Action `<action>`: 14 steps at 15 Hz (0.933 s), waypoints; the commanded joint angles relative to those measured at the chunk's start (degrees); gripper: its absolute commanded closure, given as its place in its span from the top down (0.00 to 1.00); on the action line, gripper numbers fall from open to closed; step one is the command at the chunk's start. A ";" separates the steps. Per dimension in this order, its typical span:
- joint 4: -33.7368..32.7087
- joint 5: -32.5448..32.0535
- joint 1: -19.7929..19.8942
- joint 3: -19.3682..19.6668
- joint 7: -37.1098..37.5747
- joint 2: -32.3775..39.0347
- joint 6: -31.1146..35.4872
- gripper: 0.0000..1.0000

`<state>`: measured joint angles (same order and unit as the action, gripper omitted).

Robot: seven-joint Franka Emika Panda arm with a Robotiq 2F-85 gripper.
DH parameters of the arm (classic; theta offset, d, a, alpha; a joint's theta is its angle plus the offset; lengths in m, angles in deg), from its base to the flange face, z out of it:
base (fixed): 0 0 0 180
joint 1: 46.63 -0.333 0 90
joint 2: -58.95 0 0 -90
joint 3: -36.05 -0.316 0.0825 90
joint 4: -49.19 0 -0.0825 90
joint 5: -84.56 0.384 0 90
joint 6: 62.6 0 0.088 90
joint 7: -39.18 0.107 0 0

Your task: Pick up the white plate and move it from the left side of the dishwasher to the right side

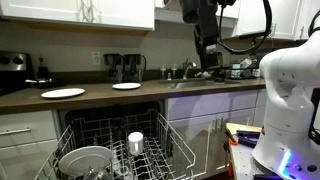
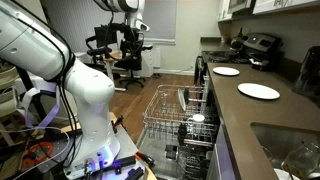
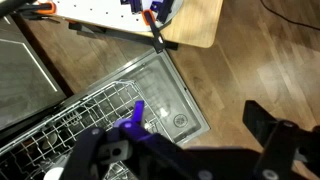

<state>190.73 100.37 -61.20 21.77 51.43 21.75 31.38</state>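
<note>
The white plate (image 1: 88, 160) lies in the front left corner of the dishwasher's pulled-out wire rack (image 1: 170, 150), with a small white cup (image 1: 135, 142) standing further right. My gripper (image 1: 206, 62) hangs high in front of the counter, up and to the right of the rack and far from the plate. In the wrist view the gripper (image 3: 185, 150) is open with nothing between its dark fingers (image 3: 275, 130). That view looks down on the lowered dishwasher door (image 3: 170, 100) and a corner of the rack (image 3: 70, 125). The plate does not show in the wrist view.
Two flat white plates (image 1: 63, 93) (image 1: 126, 86) lie on the dark counter (image 1: 100, 98), with two dark pitchers (image 1: 125, 68) behind. The white robot base (image 1: 290, 90) stands to the right of the dishwasher. A wooden board with tools (image 3: 150, 20) sits on the robot's stand above the wood floor.
</note>
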 commanded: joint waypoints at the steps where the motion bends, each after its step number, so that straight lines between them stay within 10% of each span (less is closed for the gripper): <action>1: -0.09 0.26 0.70 -0.53 -0.33 -0.08 -0.19 1.00; 14: -1.21 -2.60 2.06 -0.08 -1.32 1.56 0.77 1.00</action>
<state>190.72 99.81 -60.89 21.76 51.41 21.77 31.58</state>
